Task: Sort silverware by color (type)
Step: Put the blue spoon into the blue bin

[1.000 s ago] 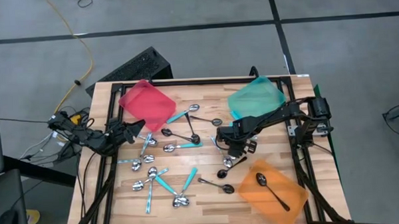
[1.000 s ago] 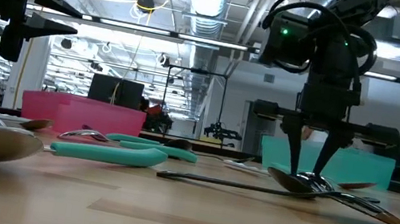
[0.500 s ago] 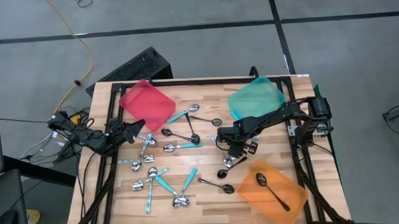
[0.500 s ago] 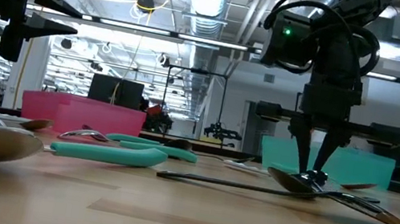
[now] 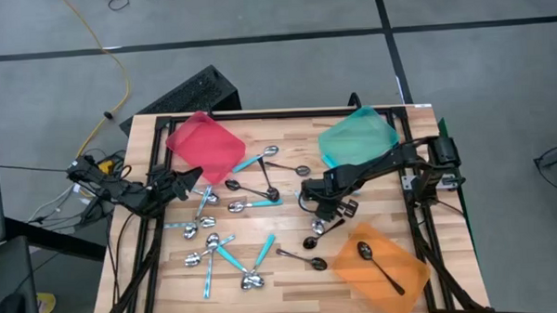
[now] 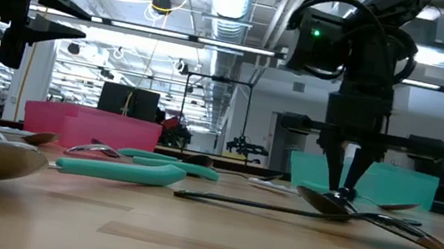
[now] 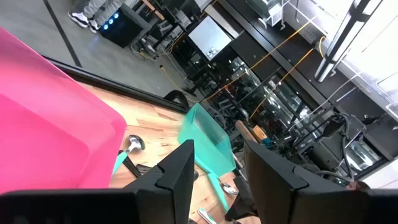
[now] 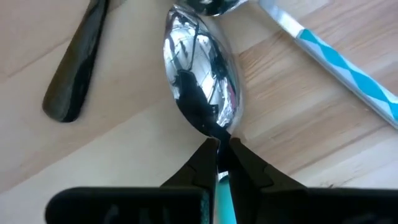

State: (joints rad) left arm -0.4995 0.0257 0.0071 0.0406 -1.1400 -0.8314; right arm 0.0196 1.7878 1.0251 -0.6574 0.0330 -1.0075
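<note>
Several spoons, all-silver, teal-handled and black, lie scattered on the wooden table (image 5: 292,286), most between its middle and left (image 5: 228,253). One black spoon (image 5: 379,264) lies in the orange tray (image 5: 406,284). My right gripper (image 5: 319,211) stands near the table's middle, pointing down, shut on a teal-handled spoon (image 8: 200,74). A black spoon handle (image 8: 78,68) and another teal handle (image 8: 339,59) lie beside it. My left gripper (image 5: 194,179) hovers open by the red tray (image 5: 204,145), above the table. My right gripper pinches the teal-handled spoon at its neck (image 8: 217,134), where the silver bowl meets the handle, between the two fingertips (image 8: 239,163). The fingers come from above, pointing down, across the spoon. The spoon (image 6: 329,199) still lies on the table.
The teal tray (image 5: 357,137) sits at the far right, the red tray at the far left, the orange tray at the near right. Black spoons (image 5: 311,239) lie just near of my right gripper. A black frame (image 5: 258,113) edges the table.
My right gripper has shifted slightly toward the table's left and has shut its fingers on the spoon's neck; a second ago the fingertips stood apart on either side of it. The spoon has stayed on the table.
</note>
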